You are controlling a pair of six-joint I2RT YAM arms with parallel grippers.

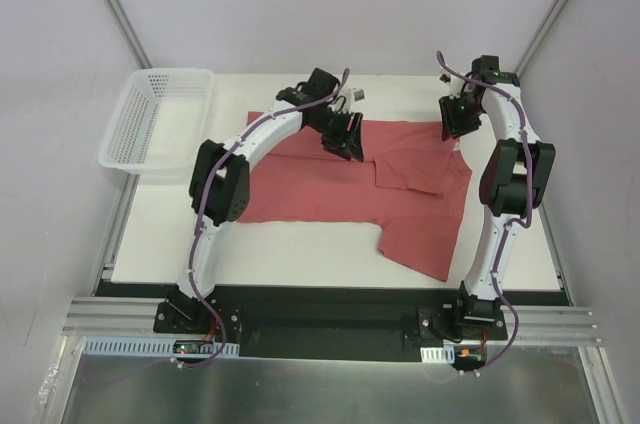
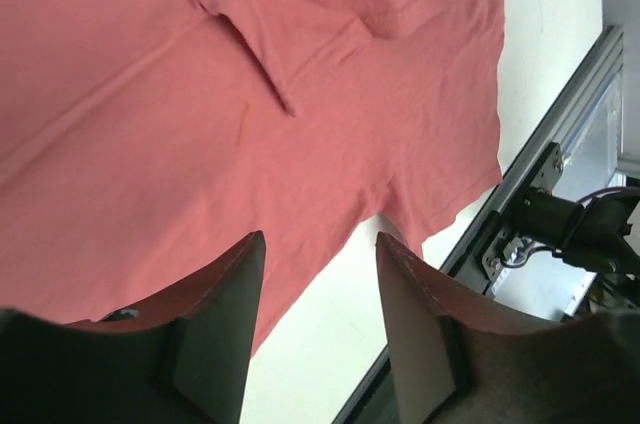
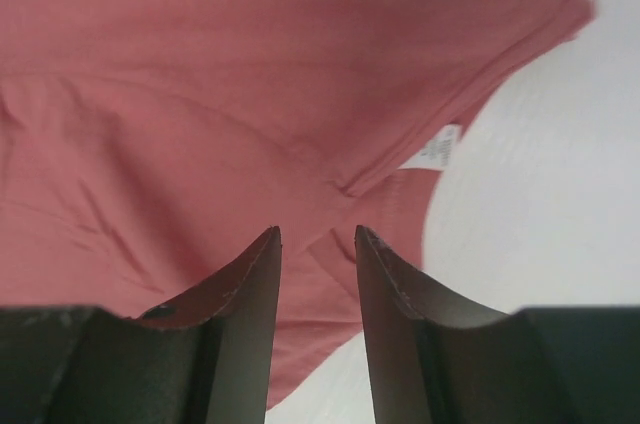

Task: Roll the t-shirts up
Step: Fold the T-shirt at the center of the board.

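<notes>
You are looking at 1 salmon-red t-shirt (image 1: 330, 184) lying flat across the middle of the table (image 1: 300, 259), reaching from beside the left arm's elbow to the right arm, with a flap (image 1: 415, 169) doubled over its right part and 1 corner (image 1: 420, 244) trailing toward the near edge. The left gripper (image 2: 320, 244) is hanging over the middle of the shirt, its jaws spread and nothing between them. The right gripper (image 3: 318, 234) is hovering above the far right corner, jaws likewise parted and gripping nothing, with a white label (image 3: 437, 149) showing at the cloth's edge just ahead of it. Neither gripper is touching the fabric. By the look of it, you are partway through the folding that narrows the shirt, and no rolling is yet showing: the cloth is lying in flat layers, with no coil anywhere. The next move is probably calling for both grippers to come down on 1 edge together, pinch only the layers meant, and carry them over evenly, since this thin cotton is likely to bunch or drag. The white basket (image 1: 135, 129) is sitting at the far left corner, well apart from the shirt, with nothing visible inside it.
</notes>
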